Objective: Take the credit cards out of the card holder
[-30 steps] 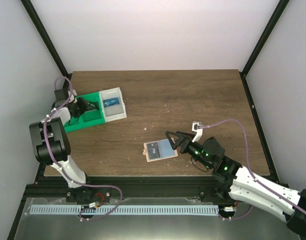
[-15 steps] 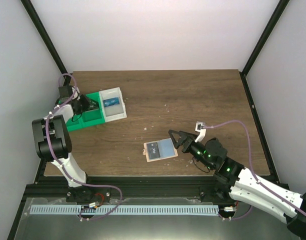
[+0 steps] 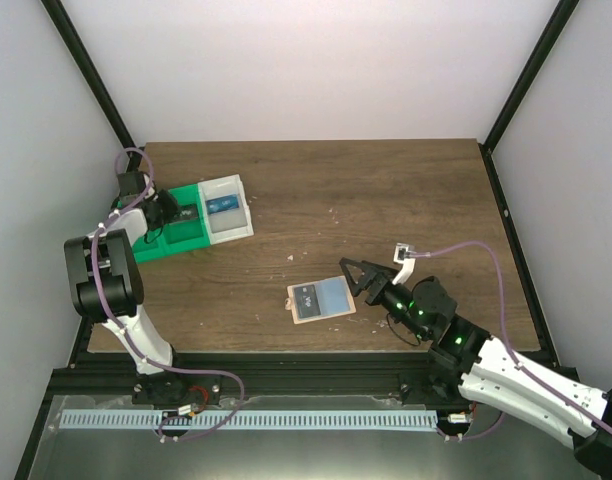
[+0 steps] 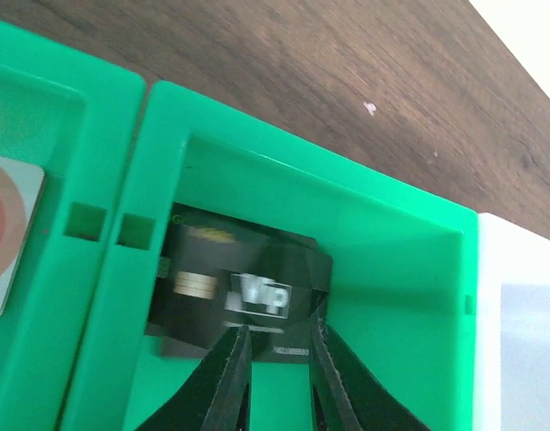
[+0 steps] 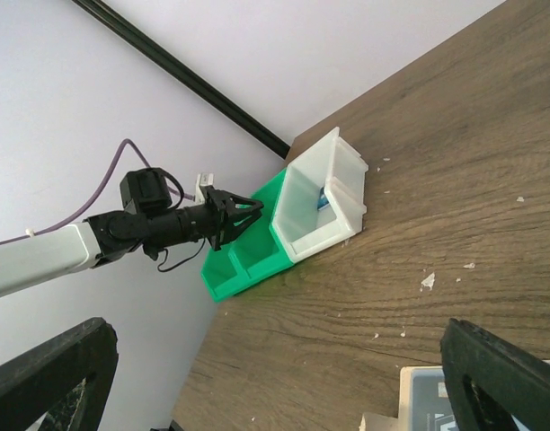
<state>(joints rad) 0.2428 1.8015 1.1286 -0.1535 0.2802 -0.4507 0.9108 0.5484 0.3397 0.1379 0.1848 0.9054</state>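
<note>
The step in hand seems to be the putting away of a card that has been taken out. The left gripper (image 4: pixel 277 334) hangs inside the right compartment of the green bin (image 4: pixel 392 269). Its jaws stand a little apart with nothing between them. A dark card (image 4: pixel 230 287) lies flat on the floor of that compartment, just under the fingertips. I judge that this card is released and not gripped.

The holder (image 3: pixel 321 298) lies flat on the table (image 3: pixel 386 190), well apart from the green bin, toward the near right. A second card (image 3: pixel 306 296), dark with pale print, shows on the holder's end that faces the bin. So the task is, I think, not finished. The right gripper (image 3: pixel 354 275) is high above the table, off to the side of the holder away from the bin. Its jaws are wide apart and hold nothing.

The next move probably calls for the left gripper to rise out of the green bin and cross to the holder. One gripper should keep the holder from sliding while the other pinches the thin edge of the second card.

Several things are hard to make out:
- The print on the dark card is blurred.
- In the bin's left compartment, a pale piece with a red mark (image 4: pixel 5 229) is cut off by the picture's edge.
- A white bin (image 3: pixel 226 208) touches the green bin, and the blue thing (image 3: pixel 222 203) inside it is too small to name.
- How many cards remain in the holder cannot be told.
- The right wrist view shows only a corner of the holder.
</note>
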